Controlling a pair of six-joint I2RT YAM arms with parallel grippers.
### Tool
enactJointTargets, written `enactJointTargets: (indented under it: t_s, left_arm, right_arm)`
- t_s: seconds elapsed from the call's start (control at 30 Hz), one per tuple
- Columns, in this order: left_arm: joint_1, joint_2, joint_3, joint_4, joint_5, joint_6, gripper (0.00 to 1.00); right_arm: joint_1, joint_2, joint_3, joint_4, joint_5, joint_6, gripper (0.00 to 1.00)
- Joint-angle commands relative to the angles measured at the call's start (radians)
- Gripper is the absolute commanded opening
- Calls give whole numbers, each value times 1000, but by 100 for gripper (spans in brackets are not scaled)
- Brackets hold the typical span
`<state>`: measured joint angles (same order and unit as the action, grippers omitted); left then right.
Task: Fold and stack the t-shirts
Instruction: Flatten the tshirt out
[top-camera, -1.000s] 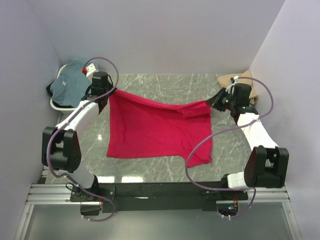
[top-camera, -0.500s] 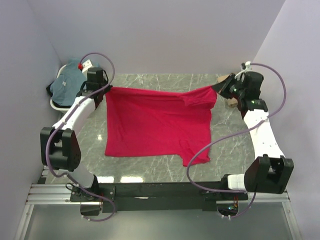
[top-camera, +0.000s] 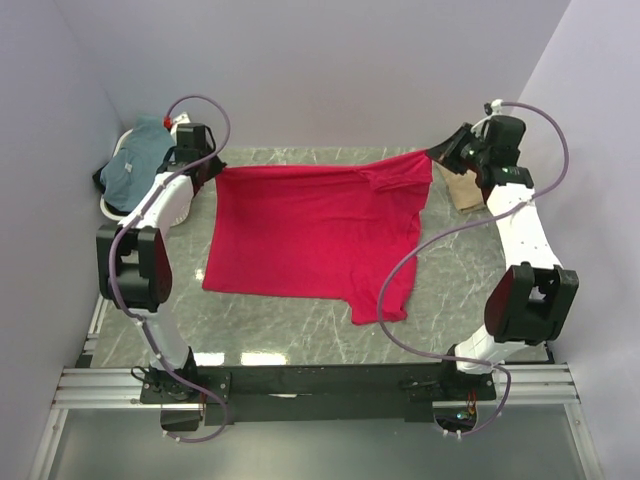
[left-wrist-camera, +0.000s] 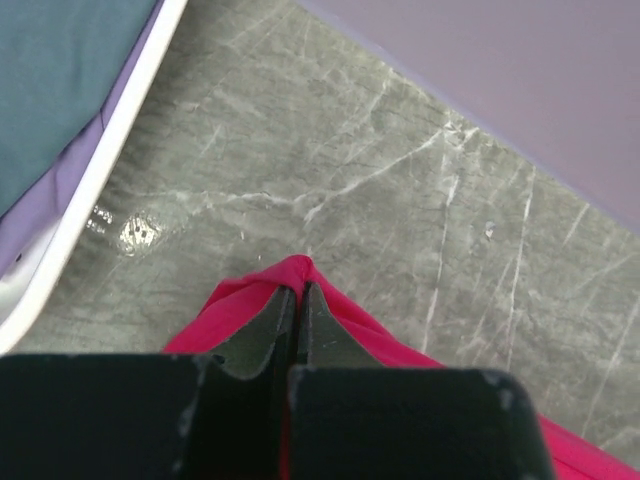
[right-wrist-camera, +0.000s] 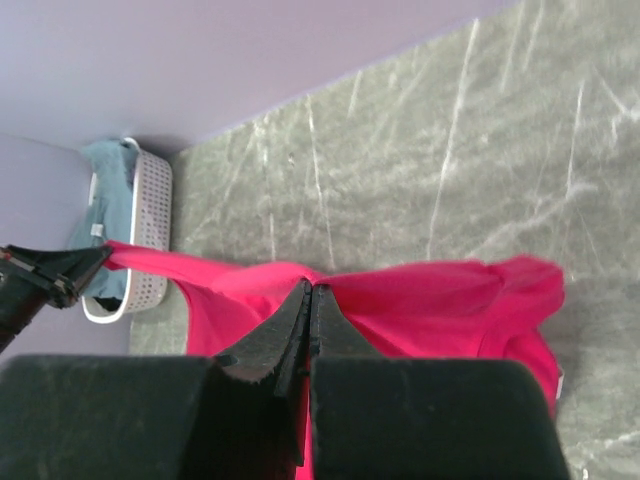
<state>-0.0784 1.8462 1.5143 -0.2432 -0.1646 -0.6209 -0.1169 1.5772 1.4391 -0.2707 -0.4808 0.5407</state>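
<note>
Status: red shirt (top-camera: 315, 235) stretched between my grippers, just right of the white basket (top-camera: 110, 209). Left gripper (left-wrist-camera: 299, 300) clamps the corner nearest the basket; right gripper (right-wrist-camera: 309, 295) clamps the corner farthest from it. Teal shirt (top-camera: 135, 165) lies in the basket.

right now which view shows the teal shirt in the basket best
Top external: most of the teal shirt shows, heaped in the white basket. The left wrist view catches only a flat corner of the shirt at its edge. The right wrist view shows small, distant patches of it around the basket.
</note>
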Motion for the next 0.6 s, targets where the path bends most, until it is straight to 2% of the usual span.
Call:
enactJointTargets:
  t_s: [0.0, 0.07, 0.2, 0.33, 0.47, 0.57]
  left_arm:
    - [12, -148, 14, -2, 48, 20, 1]
    - [12, -214, -41, -2, 69, 20, 1]
    - [12, -442, -130, -21, 108, 3, 1]
    - [12, -614, -158, -123, 140, 19, 1]
    - [11, -763, -170, -229, 230, 26, 1]
    - [11, -896, -190, -316, 298, 33, 1]
  right_arm:
    - [-18, -81, 98, -16, -2, -34, 0]
    - [-18, -156, 89, -39, 5, -59, 0]
    - [-17, -288, 86, -119, -19, -90, 0]
    - [-18, -436, 67, -177, -33, -114, 0]
    - [-17, -620, 4, -176, -50, -67, 0]
    - [-15, -696, 39, -248, -85, -79, 0]
